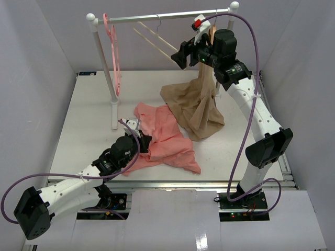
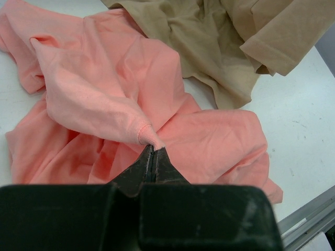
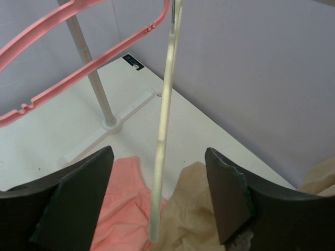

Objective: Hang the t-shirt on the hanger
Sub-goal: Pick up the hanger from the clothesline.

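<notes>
Left gripper (image 2: 152,149): t-shirt (image 2: 104,89) fold is pinched.
Right gripper (image 3: 159,193): held spread around hanger (image 3: 166,104).
Tan cloth (image 1: 196,107): laid at t-shirt's 1 o'clock.

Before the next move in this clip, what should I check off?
1. Left fingers shut on a t-shirt fold: ok.
2. Right fingers straddle the hanger bar: ok.
3. Right fingers gripping hanger: not ok; open, gap on both sides.
4. Hanger hook over the rail: ok.
5. T-shirt clear of the beige garment: not ok; their edges touch.
</notes>
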Action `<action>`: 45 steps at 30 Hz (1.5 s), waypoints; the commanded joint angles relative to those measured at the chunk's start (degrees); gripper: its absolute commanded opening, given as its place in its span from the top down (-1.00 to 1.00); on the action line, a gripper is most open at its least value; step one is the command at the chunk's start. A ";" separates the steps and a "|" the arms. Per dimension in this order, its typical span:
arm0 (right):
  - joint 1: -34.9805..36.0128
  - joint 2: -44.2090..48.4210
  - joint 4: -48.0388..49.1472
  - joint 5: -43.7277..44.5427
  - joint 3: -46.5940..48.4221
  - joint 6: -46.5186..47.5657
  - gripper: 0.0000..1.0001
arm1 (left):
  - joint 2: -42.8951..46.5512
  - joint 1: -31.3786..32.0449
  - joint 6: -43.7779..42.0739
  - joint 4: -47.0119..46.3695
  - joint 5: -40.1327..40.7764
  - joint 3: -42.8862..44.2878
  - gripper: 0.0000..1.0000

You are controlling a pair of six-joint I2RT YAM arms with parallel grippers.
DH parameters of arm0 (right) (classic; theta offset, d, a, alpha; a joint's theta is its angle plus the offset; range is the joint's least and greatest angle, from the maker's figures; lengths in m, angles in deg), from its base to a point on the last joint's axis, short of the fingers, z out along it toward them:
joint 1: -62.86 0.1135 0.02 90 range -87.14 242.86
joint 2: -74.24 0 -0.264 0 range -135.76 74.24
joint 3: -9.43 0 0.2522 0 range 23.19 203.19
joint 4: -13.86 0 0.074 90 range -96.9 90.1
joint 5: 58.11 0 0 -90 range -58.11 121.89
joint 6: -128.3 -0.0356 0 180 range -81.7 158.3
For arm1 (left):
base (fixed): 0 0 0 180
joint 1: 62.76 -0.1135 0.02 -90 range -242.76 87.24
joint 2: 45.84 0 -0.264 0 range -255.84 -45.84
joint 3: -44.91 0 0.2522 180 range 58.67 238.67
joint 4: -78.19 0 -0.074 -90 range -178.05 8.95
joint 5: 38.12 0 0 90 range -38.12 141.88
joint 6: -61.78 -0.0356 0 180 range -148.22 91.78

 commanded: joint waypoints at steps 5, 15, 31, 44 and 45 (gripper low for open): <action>0.28 -3.02 1.59 0.63 3.30 -1.56 -0.32 | 0.82 0.24 -0.38 -1.05 -0.76 0.82 1.00; 2.24 -5.34 -0.30 5.13 5.59 -1.56 -0.20 | 0.44 0.18 -0.38 -1.40 -1.40 0.93 1.00; 7.77 -7.19 -3.06 15.82 9.93 0.37 0.09 | 0.84 0.21 -0.38 -1.31 -1.82 1.05 1.00; 10.36 -9.03 -4.28 26.37 10.10 1.31 0.22 | 0.42 0.19 -0.47 -1.31 -1.64 1.13 1.00; 10.74 -9.03 -4.24 27.26 10.10 1.60 0.25 | 0.38 0.15 -0.47 -1.31 -1.64 1.17 1.00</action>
